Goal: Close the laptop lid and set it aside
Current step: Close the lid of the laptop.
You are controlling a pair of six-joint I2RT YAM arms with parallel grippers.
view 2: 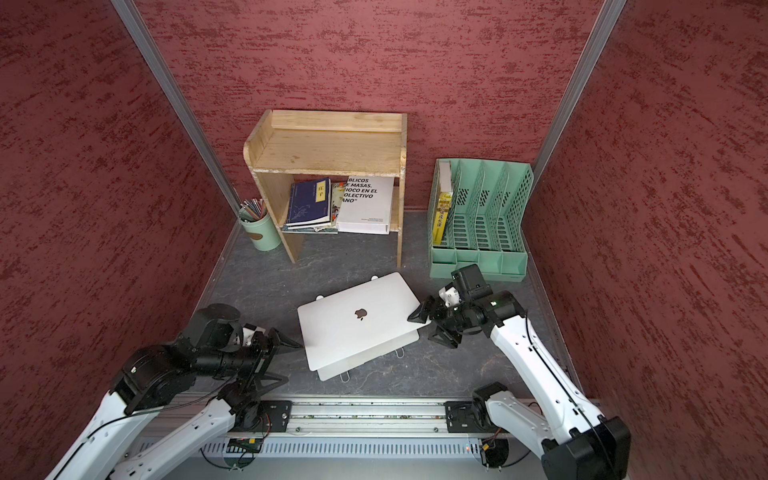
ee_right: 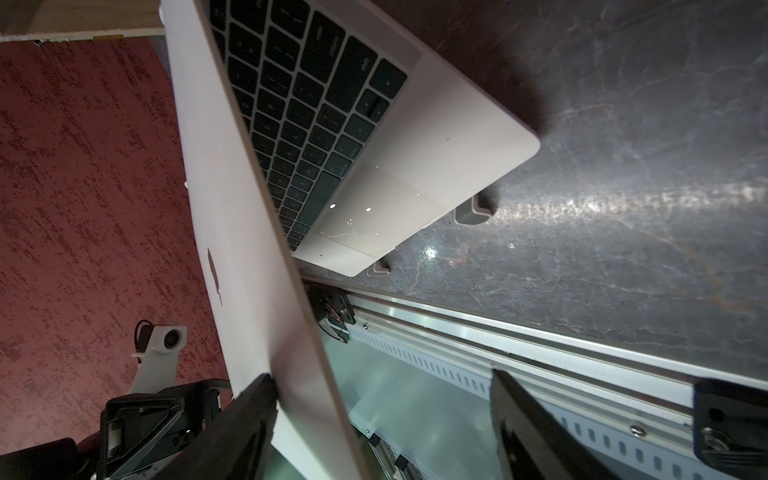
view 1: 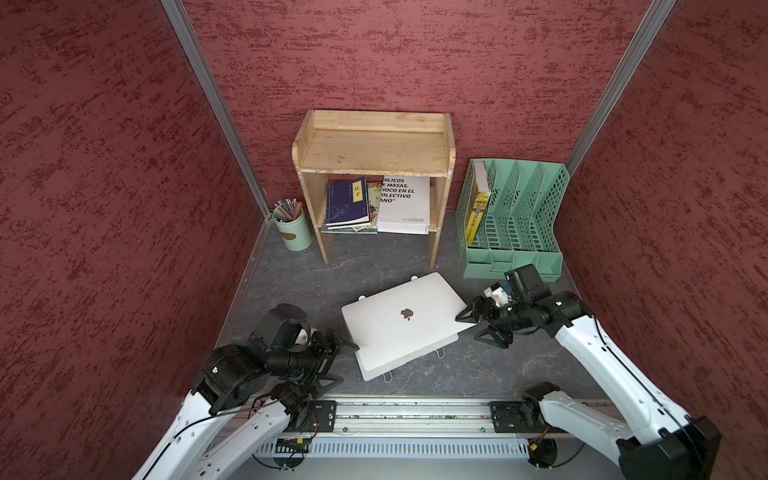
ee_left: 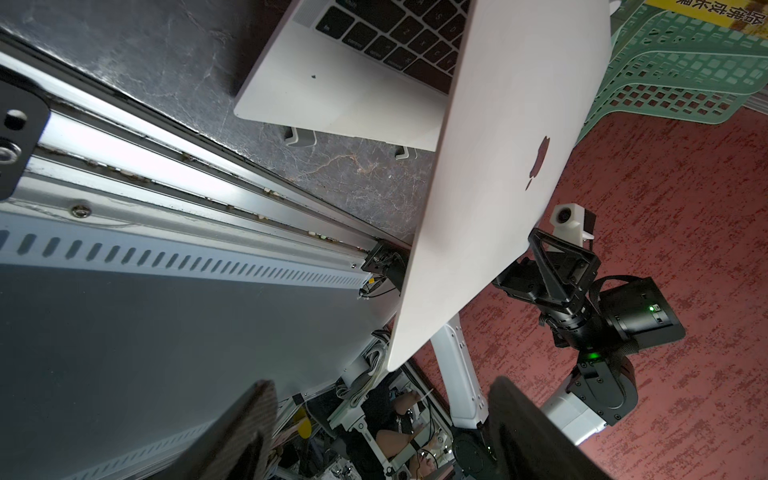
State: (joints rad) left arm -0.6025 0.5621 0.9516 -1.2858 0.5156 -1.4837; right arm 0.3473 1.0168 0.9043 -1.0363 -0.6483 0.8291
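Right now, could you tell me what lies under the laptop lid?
Under the partly open laptop lid, the right wrist view shows black keys and the trackpad. The screen face is hidden, and both top views show only the lid's shell.

In both top views we look down from above the front rail point(view 1: 415, 411) over the counter point(view 1: 291, 282) toward the back wall point(view 1: 415, 62). Our wrist cameras sit close, facing each other across the laptop lid point(ee_left: 498, 166).
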